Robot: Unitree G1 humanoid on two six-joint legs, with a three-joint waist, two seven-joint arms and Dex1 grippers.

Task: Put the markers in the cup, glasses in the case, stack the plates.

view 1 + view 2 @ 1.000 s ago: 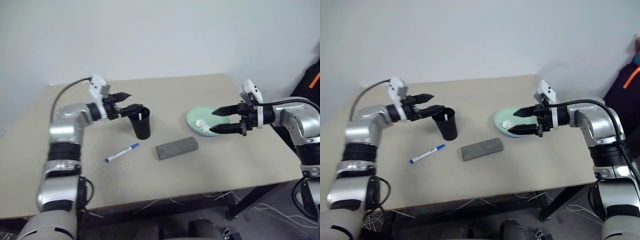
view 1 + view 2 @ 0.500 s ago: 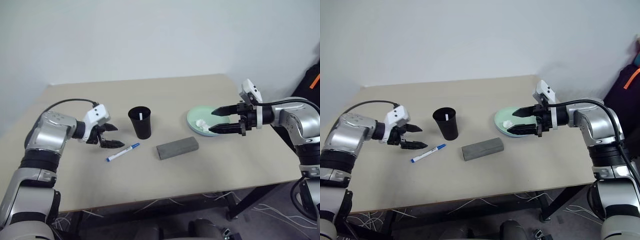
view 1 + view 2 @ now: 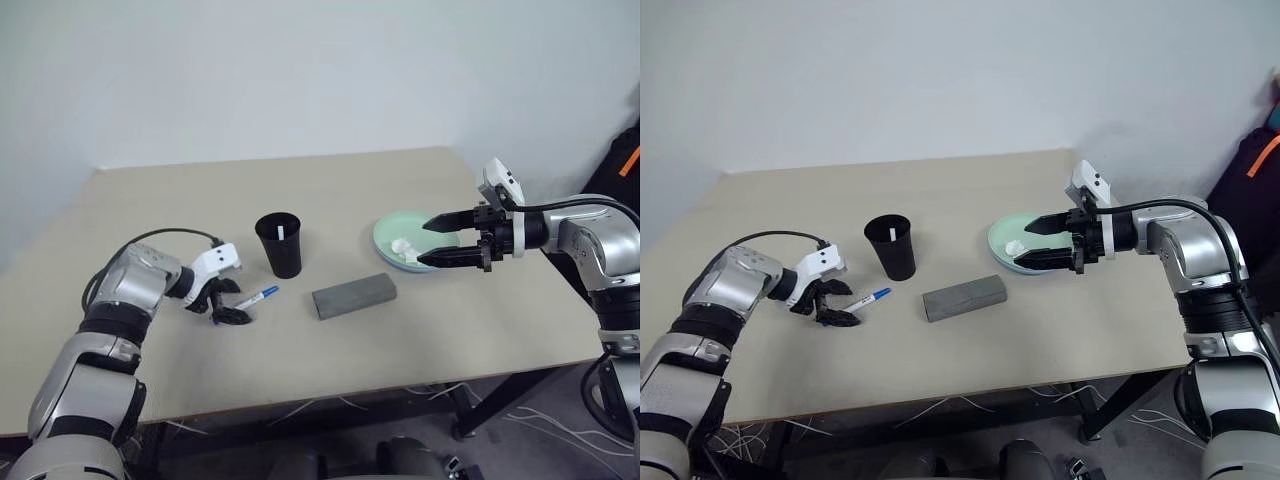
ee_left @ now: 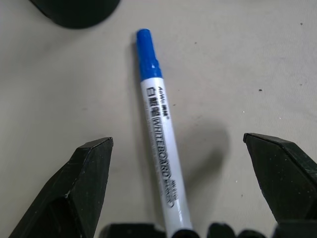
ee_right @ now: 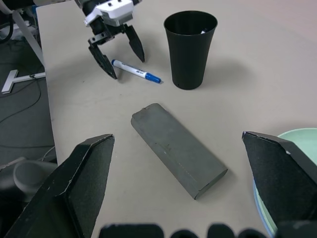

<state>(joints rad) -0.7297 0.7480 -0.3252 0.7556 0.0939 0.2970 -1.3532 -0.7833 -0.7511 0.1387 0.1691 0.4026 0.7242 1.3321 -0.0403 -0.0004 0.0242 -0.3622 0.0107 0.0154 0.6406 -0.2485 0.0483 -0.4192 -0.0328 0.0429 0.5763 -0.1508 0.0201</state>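
My left hand (image 3: 226, 303) is low over the beige worktop (image 3: 330, 345), fingers spread wide apart and pointing down, straddling the white end of the blue-capped marker (image 3: 257, 297); in the left wrist view that marker (image 4: 158, 134) lies flat between the two fingers (image 4: 81, 186), touching neither, its blue cap toward the black cup (image 4: 74, 10); nothing is gripped.

The black cup (image 3: 280, 244) stands upright just beyond the marker's capped end, apart from it; a thin white stick-like item (image 3: 283, 232) leans inside against the rim, likely the second marker, though its cap cannot be made out.

The grey case (image 3: 354, 296) lies closed on the worktop, between the cup and the plates, touching neither; in the right wrist view it (image 5: 177, 150) sits at a slant in front of my right fingers (image 5: 84, 183).

My right hand (image 3: 431, 243) hangs above the right side of the mint green plate (image 3: 388, 238), fingers wide apart, one above the other, holding nothing; a small crumpled white tissue (image 3: 403, 247) lies on that plate, just beside the lower fingertip; whether another plate lies beneath the green one I cannot tell.
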